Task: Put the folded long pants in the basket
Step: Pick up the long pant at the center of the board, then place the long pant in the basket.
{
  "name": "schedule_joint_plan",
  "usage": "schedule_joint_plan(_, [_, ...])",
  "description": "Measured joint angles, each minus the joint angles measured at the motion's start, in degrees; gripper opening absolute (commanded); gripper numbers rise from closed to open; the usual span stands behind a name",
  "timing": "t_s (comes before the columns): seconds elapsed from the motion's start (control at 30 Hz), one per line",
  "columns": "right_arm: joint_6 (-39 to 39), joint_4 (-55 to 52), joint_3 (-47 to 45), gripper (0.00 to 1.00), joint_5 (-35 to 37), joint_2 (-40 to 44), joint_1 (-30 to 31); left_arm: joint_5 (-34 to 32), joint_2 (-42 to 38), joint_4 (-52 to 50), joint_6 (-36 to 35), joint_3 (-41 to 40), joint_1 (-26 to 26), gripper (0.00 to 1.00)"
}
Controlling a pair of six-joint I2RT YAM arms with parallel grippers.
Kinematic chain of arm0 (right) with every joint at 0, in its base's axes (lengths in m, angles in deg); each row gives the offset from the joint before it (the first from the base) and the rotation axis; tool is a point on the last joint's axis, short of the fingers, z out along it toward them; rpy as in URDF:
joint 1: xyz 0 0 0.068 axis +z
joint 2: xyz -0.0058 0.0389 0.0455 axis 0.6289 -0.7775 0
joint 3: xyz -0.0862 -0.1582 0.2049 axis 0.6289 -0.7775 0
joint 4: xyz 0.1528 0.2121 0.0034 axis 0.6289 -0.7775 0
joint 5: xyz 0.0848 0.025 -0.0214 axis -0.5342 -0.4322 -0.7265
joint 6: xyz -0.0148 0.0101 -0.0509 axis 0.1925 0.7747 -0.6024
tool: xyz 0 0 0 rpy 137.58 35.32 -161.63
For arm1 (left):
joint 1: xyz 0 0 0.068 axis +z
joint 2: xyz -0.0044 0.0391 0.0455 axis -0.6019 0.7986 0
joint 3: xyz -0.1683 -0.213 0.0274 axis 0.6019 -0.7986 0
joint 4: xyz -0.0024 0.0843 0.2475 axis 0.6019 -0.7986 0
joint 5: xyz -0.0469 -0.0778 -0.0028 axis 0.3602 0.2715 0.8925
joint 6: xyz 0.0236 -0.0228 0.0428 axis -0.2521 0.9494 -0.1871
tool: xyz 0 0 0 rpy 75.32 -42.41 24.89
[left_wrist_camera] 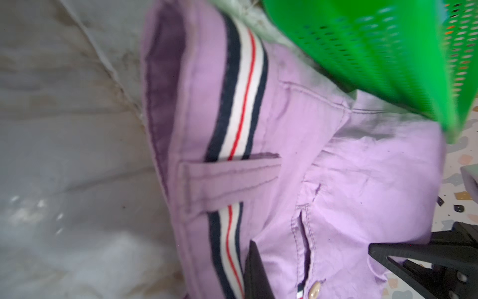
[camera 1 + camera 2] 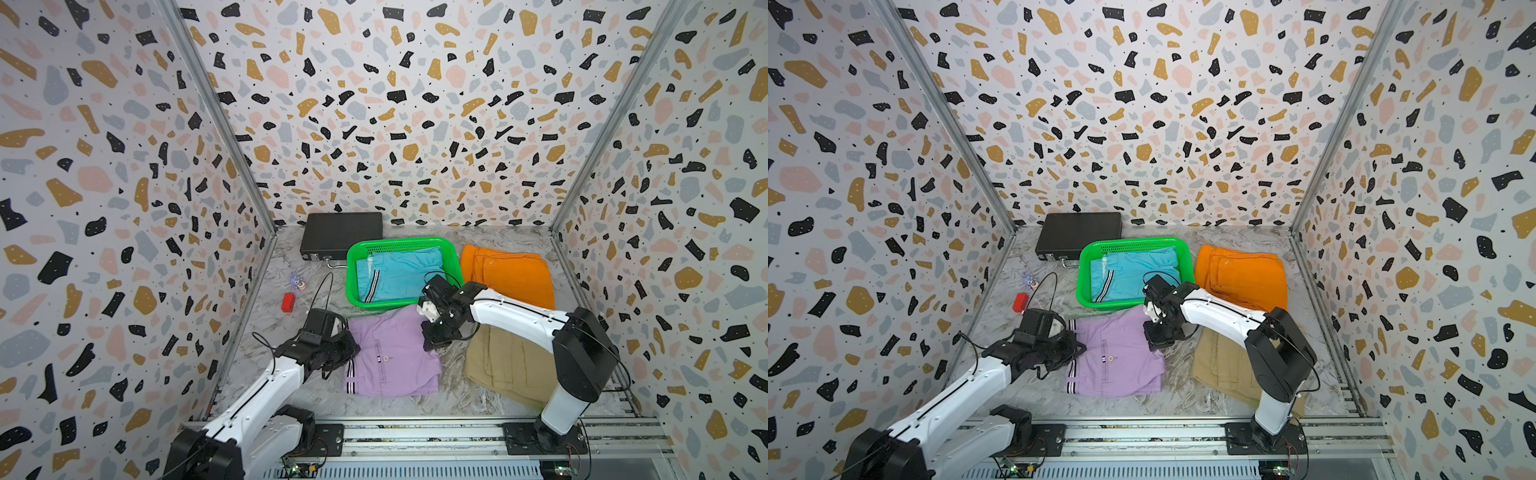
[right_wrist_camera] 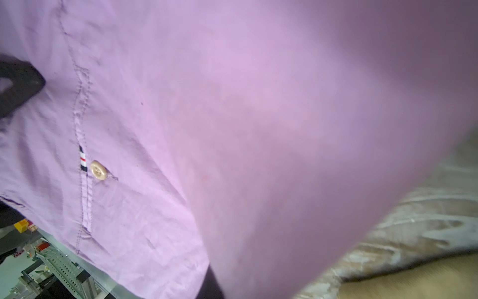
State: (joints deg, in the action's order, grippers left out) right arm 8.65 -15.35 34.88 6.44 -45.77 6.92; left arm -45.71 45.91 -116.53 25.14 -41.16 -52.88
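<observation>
On the marble table point(image 2: 415, 401), orange pants point(image 2: 509, 274) lie along the right edge and khaki pants point(image 2: 503, 365) lie near the front right corner. The lilac pants point(image 2: 395, 353) lie front-middle. Behind them the green basket point(image 2: 399, 242) holds the cyan pants point(image 2: 403, 270). The left gripper point(image 2: 351, 351) pinches the lilac pants' striped side, and the right gripper point(image 2: 432, 338) pinches the middle of their right edge.

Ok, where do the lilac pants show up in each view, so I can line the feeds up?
Top view: lilac pants, centre front, just nearer than the green basket.
Top view: same place, a little further left in the picture.
Left wrist: across the middle, striped side seam showing.
Right wrist: fill most of the picture.
Shared landmark: the pale button on the pants.
</observation>
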Motion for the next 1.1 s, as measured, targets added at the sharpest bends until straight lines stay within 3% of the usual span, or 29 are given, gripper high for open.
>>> schedule_joint_plan(0.2, [-1.3, -5.1, 3.6, 0.00, -1.1, 6.1, 0.8, -0.1, -7.2, -12.2, -0.7, 11.0, -0.1, 0.00])
schedule_joint_plan(0.37, [-2.2, -10.1, 9.9, 0.00, -0.1, 8.2, 1.0, 0.2, -4.5, -18.7, -1.8, 19.5, -0.1, 0.00])
schedule_joint_plan(0.6, [-4.6, -14.0, 24.5, 0.00, 2.1, 6.2, -2.4, -0.6, 10.3, -20.7, -6.6, 37.4, 0.0, 0.00])
schedule_joint_plan(0.77, [-5.7, -14.8, 34.8, 0.00, 2.2, -1.4, -8.3, -0.6, 22.8, -20.0, -10.6, 49.9, 0.2, 0.00])
schedule_joint_plan(1.1, [-7.5, -16.4, 48.7, 0.00, 0.6, -18.6, -16.9, 1.4, 44.9, -17.5, -14.5, 63.0, 1.2, 0.00])
